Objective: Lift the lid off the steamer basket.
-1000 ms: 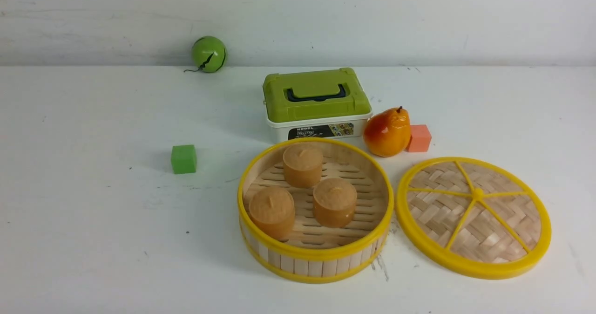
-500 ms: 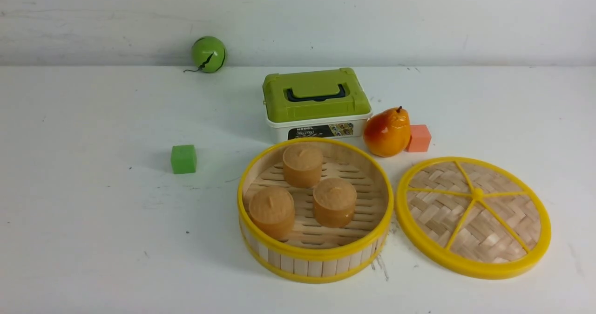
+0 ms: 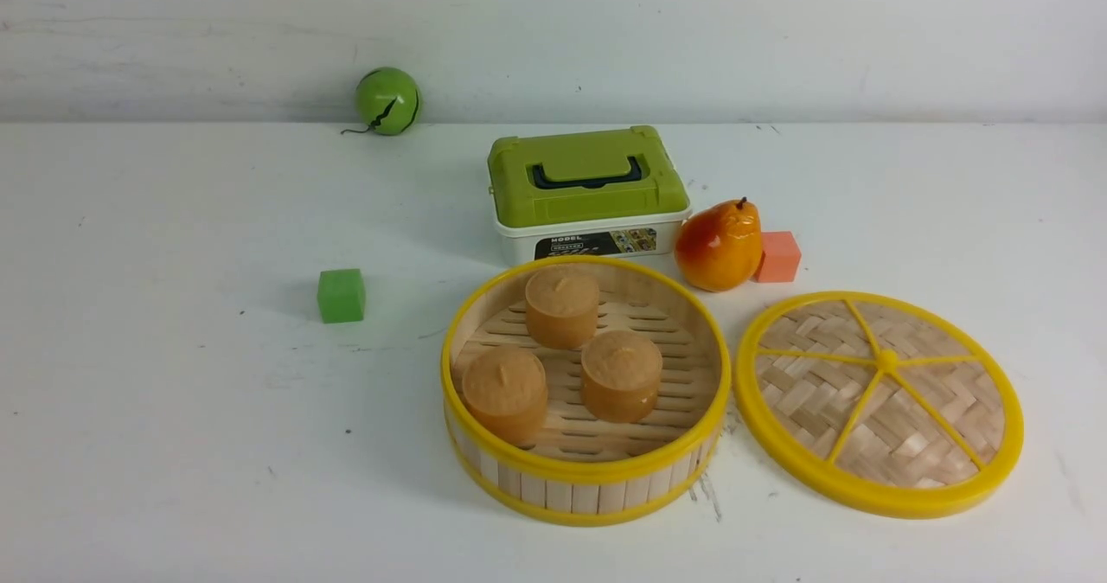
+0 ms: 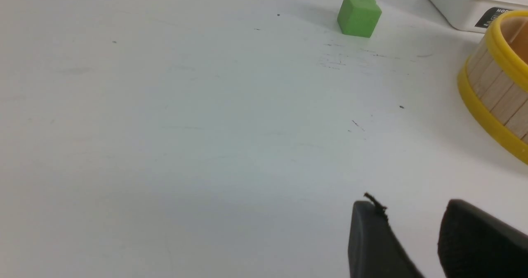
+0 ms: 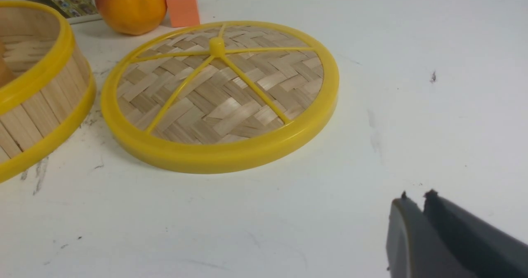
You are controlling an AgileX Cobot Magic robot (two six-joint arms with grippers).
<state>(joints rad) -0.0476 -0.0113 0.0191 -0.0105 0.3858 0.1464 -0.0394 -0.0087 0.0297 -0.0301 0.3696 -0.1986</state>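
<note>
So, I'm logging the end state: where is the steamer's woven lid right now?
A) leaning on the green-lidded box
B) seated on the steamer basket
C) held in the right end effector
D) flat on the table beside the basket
D: the lid lies flat on the table to the right of the open steamer basket, with no end effector holding it.

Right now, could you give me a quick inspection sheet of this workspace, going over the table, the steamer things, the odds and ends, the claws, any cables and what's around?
Surface: white table, scuffed, with dark specks.
Job's things: lid lies flat on the table, right of the basket, apart from it. Basket open, three brown buns inside.
Clutter: green-lidded box behind the basket; pear touching an orange cube; green cube to the left; green ball by the wall.
Claws: left claw slightly open, empty; right claw shut, empty. Both off the lid.
Cables: nothing seen.
Surroundings: plain pale wall.
</note>
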